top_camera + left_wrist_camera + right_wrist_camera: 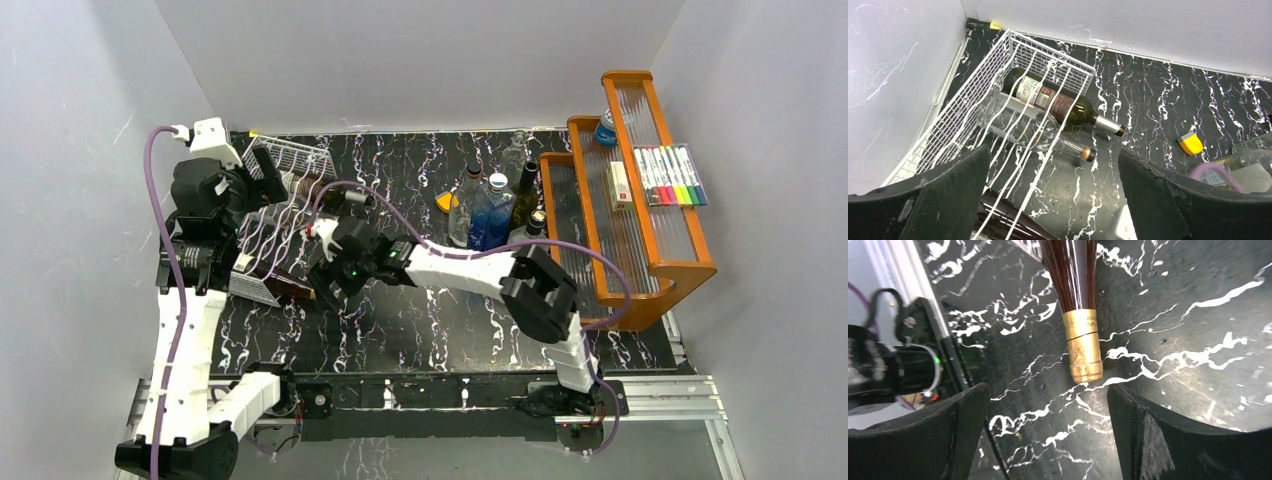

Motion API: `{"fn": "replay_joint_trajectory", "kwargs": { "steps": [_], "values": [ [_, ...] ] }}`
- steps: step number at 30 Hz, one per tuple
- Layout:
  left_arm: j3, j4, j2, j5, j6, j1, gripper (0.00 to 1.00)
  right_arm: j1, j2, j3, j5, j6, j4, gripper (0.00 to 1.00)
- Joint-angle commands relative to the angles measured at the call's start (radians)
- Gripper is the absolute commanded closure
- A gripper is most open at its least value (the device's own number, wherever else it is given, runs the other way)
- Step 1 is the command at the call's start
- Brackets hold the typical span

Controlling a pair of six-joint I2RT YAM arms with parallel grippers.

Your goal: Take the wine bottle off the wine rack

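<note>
Your right gripper (1048,440) hangs low over the black marbled tabletop (1173,315), jaws wide apart, nothing between them yet. Right at the mouth of that gap, centre of the wrist view, lies the wine bottle (1075,280): dark red-brown glass with gold foil (1084,347) on the neck, pointing down the frame. That looks like a line-up on the neck, the slim part that sticks out of the wine rack (968,100) and leaves the fingers room.

The bottle's body runs off the top edge here, but in the overhead view the neck shows, sticking out of the rack. The wrist view alone can't tell you how deep it sits in the white wires.

Two more bottles lie in the rack at the upper left of the left wrist view, a green labelled one (1058,102) and a clear one (1033,132) just beside it, necks poking out of the open side. Your left gripper (1053,200), jaws spread too and holding nothing, hovers above the rack, maybe to steady it.

Over on the right of the overhead view, the standing bottles (490,205) and the orange shelf (690,270) stand well apart from all this.
</note>
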Motion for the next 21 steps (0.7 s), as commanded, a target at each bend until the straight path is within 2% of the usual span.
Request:
{"fn": "replay_joint_trajectory", "kwargs": {
  "steps": [1, 15, 18, 21],
  "values": [
    [-0.014, -0.016, -0.039, -0.049, 0.035, -0.018, 0.02, 0.010, 0.086, 0.057, -0.002, -0.038, 0.118, 0.02],
    [-0.070, 0.001, -0.060, 0.001, 0.035, -0.028, 0.02, 0.019, 0.275, 0.198, -0.028, -0.118, 0.099, 0.07],
    [-0.072, 0.002, -0.058, -0.004, 0.039, -0.031, 0.02, 0.017, 0.264, 0.210, 0.010, -0.114, 0.089, 0.09],
    [-0.060, -0.003, -0.058, -0.018, 0.060, -0.042, 0.02, -0.009, 0.176, 0.150, 0.072, -0.094, 0.118, 0.04]
  ]
}}
